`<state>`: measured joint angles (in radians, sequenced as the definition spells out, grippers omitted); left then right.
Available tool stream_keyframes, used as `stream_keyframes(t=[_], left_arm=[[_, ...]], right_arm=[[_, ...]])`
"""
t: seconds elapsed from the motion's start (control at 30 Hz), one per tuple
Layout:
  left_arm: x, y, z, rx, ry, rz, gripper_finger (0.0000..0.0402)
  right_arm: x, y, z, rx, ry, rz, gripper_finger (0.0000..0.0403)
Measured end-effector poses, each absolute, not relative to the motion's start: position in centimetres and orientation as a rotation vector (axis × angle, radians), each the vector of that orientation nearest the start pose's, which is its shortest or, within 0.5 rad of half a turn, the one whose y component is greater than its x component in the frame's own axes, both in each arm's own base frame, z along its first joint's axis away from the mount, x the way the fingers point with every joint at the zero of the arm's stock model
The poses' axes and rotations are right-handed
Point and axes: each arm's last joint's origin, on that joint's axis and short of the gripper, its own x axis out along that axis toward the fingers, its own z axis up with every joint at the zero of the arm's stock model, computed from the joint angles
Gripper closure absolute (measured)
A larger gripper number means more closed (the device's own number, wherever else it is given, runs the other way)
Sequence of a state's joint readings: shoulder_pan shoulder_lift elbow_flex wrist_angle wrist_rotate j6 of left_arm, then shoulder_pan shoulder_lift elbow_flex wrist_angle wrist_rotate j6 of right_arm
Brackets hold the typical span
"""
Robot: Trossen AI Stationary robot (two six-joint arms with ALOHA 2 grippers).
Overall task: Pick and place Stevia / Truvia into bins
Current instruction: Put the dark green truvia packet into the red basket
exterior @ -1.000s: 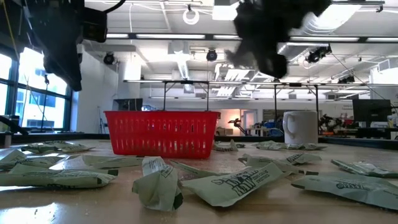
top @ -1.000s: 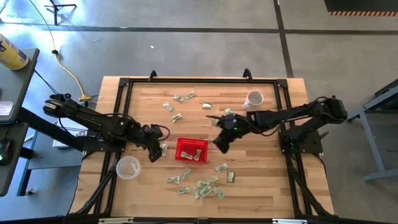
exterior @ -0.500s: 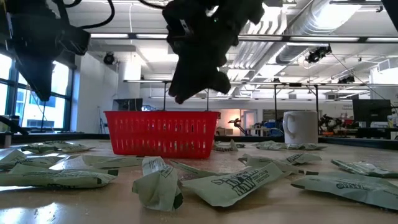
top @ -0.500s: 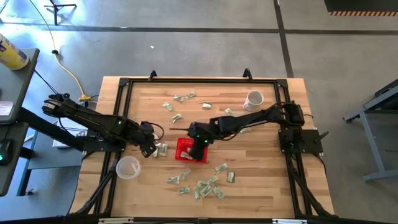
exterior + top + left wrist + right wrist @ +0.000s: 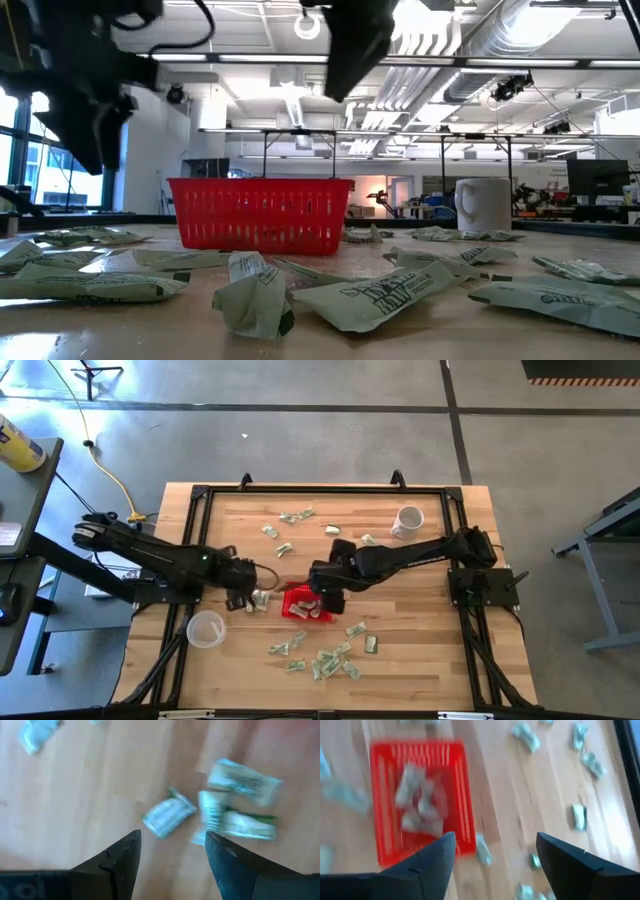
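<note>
Though open, right hand (image 5: 492, 865) above basket (image 5: 420, 800)

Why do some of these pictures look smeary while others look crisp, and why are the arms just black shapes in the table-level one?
Both wrist views are motion-blurred: the sachets and the red basket look smeared. The high view is crisp and evenly lit. In the low view the near sachets are sharp, but the arms are dark, blurred silhouettes against bright ceiling lights and windows.
</note>
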<state>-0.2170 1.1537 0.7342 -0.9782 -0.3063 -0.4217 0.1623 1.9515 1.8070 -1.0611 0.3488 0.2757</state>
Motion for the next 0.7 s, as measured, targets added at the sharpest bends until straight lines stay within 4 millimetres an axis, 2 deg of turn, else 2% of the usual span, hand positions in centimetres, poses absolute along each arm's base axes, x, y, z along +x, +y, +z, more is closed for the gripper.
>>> stream_keyframes(t=[0.17,0.27,0.4,0.57,0.63,0.7], left_arm=[[18.6,-1.3,17.8,-0.055,1.338,0.284,0.0145],[19.2,-0.1,16.7,-0.115,1.362,0.305,0.0144],[19.0,2.1,15.9,-0.450,1.460,0.504,0.0144],[18.5,3.8,15.8,-0.909,1.392,0.840,0.0144],[18.8,3.9,15.8,-0.994,1.340,0.891,0.0144],[19.3,3.6,15.8,-1.007,1.308,0.845,0.0144]], right_arm=[[37.8,5.7,27.7,-0.130,1.260,-0.380,0.0134],[36.9,6.3,26.9,-0.107,1.281,-0.408,0.0134],[36.1,7.2,26.1,-0.038,1.284,-0.460,0.0134],[35.2,8.7,25.0,0.005,1.287,-0.520,0.0134],[34.9,9.2,24.6,0.017,1.290,-0.534,0.0134],[34.7,9.5,24.2,0.022,1.297,-0.544,0.0135]])
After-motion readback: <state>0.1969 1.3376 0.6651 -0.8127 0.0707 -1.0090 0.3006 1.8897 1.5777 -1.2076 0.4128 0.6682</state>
